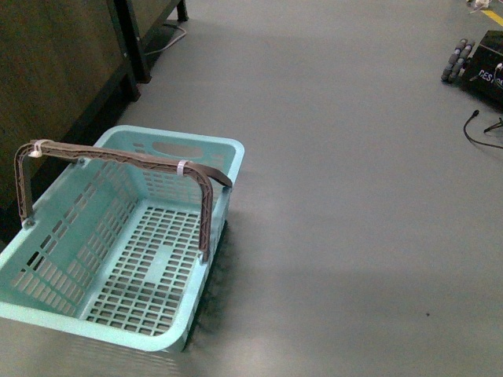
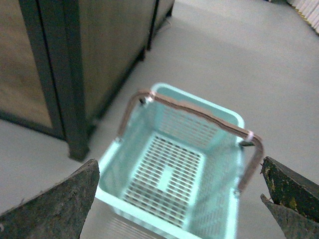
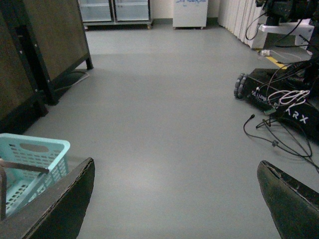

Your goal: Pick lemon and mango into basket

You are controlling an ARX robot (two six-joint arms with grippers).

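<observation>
Basket [image 1: 118, 331] sits low left in the front view on the grey floor [image 1: 354, 204], long axis running away from the robot, leaning a bit right, brown handles [image 1: 118, 155] raised together across it. Near corner's cut off by the frame. Left tool [image 2: 179, 163] hangs above it, spread wide, that view's kinda blurry; right tool [image 3: 175, 163] is wide too, over floor beside it.

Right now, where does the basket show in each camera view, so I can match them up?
Front view: basket lower left, on the floor.
Left wrist view: basket mid-picture, seen from above.
Right wrist view: only a corner, at the picture's edge.
Shared landmark: the dark-framed wooden cabinet beside it, in all three views.
</observation>
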